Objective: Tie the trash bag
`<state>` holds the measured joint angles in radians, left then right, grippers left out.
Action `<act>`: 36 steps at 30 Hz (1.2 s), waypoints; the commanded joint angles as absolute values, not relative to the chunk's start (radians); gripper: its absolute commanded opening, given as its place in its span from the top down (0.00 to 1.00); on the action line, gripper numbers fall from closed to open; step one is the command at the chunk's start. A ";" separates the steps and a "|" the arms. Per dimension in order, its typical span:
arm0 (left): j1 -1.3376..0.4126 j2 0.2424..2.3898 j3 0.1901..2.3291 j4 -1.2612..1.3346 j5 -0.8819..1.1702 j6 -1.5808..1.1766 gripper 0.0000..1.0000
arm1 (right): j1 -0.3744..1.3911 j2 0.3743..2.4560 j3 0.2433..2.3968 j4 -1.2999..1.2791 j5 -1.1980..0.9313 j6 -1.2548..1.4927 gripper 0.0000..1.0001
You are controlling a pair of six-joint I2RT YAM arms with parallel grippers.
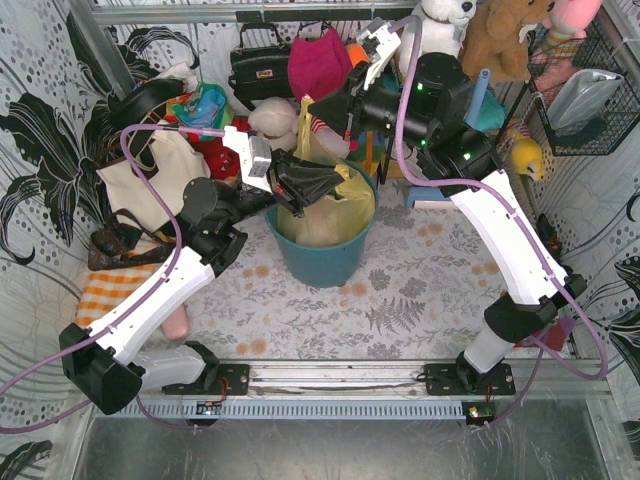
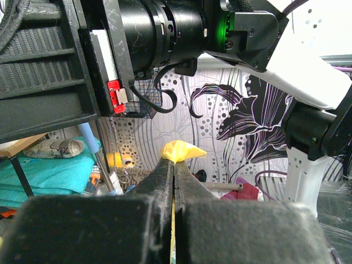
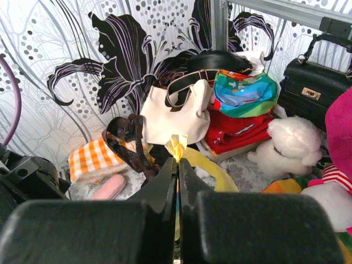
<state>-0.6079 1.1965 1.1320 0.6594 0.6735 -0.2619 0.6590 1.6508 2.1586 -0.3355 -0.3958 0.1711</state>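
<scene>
The trash bag (image 1: 352, 205), thin yellow plastic, sits inside a teal round bin (image 1: 322, 258) in the middle of the table. My left gripper (image 1: 335, 183) hangs over the bin's left rim. It is shut on one yellow handle flap (image 2: 181, 149), whose crumpled tip pokes out past the fingertips (image 2: 165, 170). My right gripper (image 1: 313, 108) is higher, behind the bin, and shut on the other flap (image 3: 177, 146). That flap is stretched up as a yellow strip (image 1: 305, 128). More of the bag (image 3: 214, 170) trails below the right jaws.
A cream tote (image 1: 150, 185) with black straps lies left of the bin, above an orange checked cloth (image 1: 108, 288). Behind the bin are a black handbag (image 1: 258, 62), plush toys (image 1: 500, 35) and folded clothes. A wire basket (image 1: 585, 95) hangs at the right wall.
</scene>
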 commanded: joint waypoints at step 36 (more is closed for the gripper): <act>-0.601 1.110 1.039 0.733 0.322 -0.211 1.00 | 0.664 1.154 1.519 -0.135 -0.411 0.371 1.00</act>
<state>-0.6075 1.1225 1.0466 0.6647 0.3653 -0.2287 0.6590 1.2198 1.5612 -0.2070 -0.4030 0.3309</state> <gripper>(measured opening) 0.011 0.003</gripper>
